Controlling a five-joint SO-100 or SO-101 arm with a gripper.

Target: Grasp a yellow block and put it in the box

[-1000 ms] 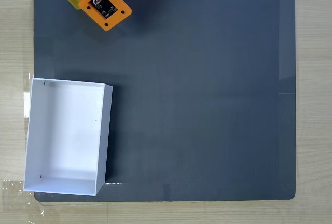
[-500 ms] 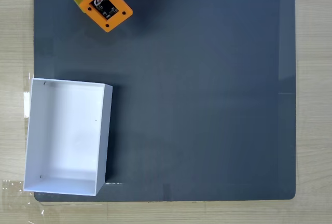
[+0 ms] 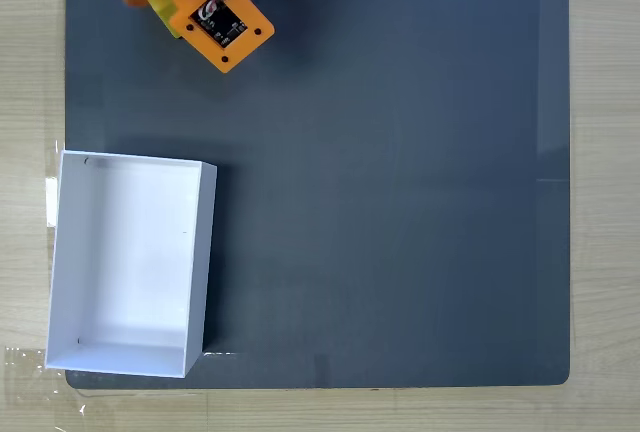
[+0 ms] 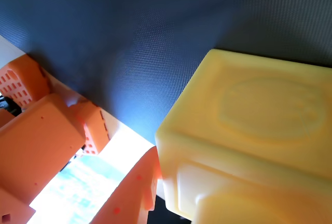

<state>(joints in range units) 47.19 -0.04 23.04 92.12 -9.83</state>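
In the fixed view my orange gripper (image 3: 178, 4) is at the top left of the dark mat, with its wrist camera plate (image 3: 222, 24) sticking out to the right. A bit of the yellow block (image 3: 162, 7) shows under the orange parts. The wrist view has the yellow block (image 4: 259, 130) very close, filling the right side, with an orange finger (image 4: 136, 185) pressed against its lower left edge. The other finger is hidden behind the block. The white box (image 3: 205, 252) stands open and empty at the lower left, well below the gripper.
A dark grey mat (image 3: 400, 202) covers most of the light wooden table (image 3: 605, 202). The box overhangs the mat's left edge, with clear tape (image 3: 30, 362) near its lower left corner. Bare mat stretches to the right of the box and gripper.
In the fixed view the gripper and the yellow block have shifted together to the right and a little downward. The box has stayed put.
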